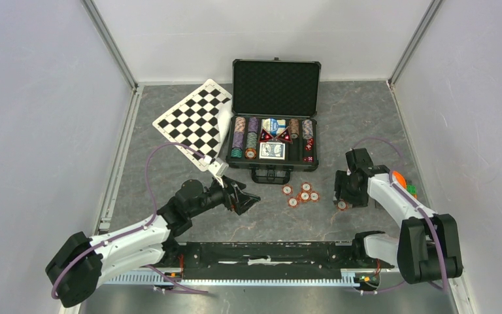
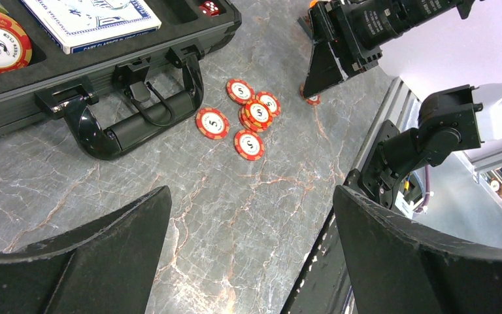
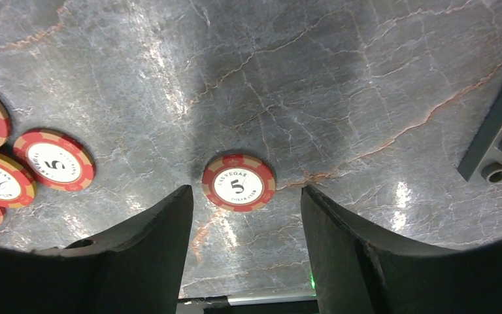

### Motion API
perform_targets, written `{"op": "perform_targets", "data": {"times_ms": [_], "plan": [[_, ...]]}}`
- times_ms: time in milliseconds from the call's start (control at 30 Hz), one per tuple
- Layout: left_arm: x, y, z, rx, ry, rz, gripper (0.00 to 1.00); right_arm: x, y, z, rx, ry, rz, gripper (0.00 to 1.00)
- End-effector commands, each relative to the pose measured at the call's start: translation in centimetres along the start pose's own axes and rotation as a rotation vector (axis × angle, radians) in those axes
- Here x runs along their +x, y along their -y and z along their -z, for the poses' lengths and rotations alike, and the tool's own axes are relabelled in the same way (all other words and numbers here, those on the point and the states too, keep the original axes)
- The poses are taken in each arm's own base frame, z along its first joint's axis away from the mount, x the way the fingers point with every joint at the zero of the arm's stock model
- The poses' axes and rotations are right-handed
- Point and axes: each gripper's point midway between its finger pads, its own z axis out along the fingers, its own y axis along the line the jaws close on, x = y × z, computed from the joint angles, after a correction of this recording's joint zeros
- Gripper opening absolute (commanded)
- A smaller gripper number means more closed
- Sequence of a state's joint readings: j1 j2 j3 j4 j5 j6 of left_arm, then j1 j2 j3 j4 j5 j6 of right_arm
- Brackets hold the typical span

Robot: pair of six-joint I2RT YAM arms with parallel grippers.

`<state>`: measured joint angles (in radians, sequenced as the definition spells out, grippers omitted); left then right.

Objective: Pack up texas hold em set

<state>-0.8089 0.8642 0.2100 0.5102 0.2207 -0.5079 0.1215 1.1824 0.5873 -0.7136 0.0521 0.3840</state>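
Packing step: judged to be the gathering of stray chips. The right gripper (image 1: 346, 198) hangs low over a lone chip (image 3: 238, 182) on the bench (image 1: 353, 111), to the right of the case (image 1: 276, 82).
Right gripper: jaws apart and holding nothing. The lone chip lies flat just ahead of the fingertips and seems untouched, though the wrist view cannot rule out contact.
Left gripper (image 1: 247, 201): spread wide and empty, near the case handle (image 2: 137, 124).
Next move: likely calls for settling the fingertips on either side of the chip's thin rim and closing gently, since a flat disc on a hard surface may slip. The chip would then go to a chip row in the case.
Case: open at the far middle of the bench, lid upright. Its tray holds chip rows (image 1: 245, 137), a card deck (image 1: 272, 150) and red dice (image 1: 308, 145).
Loose chips (image 1: 301, 194): a handful of red-and-cream discs marked 5, clustered just in front of the handle, some overlapping.
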Motion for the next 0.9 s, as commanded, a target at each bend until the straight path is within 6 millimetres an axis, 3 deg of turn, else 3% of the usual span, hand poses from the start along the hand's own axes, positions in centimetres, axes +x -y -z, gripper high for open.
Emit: {"op": "perform_targets", "data": {"times_ms": [0,200,300,533,867], "plan": [[-0.6,0.4,-0.1,0.024,0.023,-0.033,1.00,-0.3,0.2,-0.6,0.013,-0.001,0.011,0.66],[-0.6,0.4,-0.1,0.026,0.020,-0.030,1.00,0.5,0.7,-1.2,0.050,-0.026,0.018,0.61],[-0.6,0.4,-0.1,0.027,0.021,-0.031,1.00,0.6,0.8,-1.2,0.066,-0.032,0.018,0.53],[-0.7,0.5,-0.1,0.027,0.025,-0.031,1.00,0.0,0.1,-0.8,0.058,-0.020,0.028,0.43],[-0.8,0.4,-0.1,0.025,0.026,-0.033,1.00,-2.8,-1.4,2.5,0.004,0.066,0.018,0.43]]}}
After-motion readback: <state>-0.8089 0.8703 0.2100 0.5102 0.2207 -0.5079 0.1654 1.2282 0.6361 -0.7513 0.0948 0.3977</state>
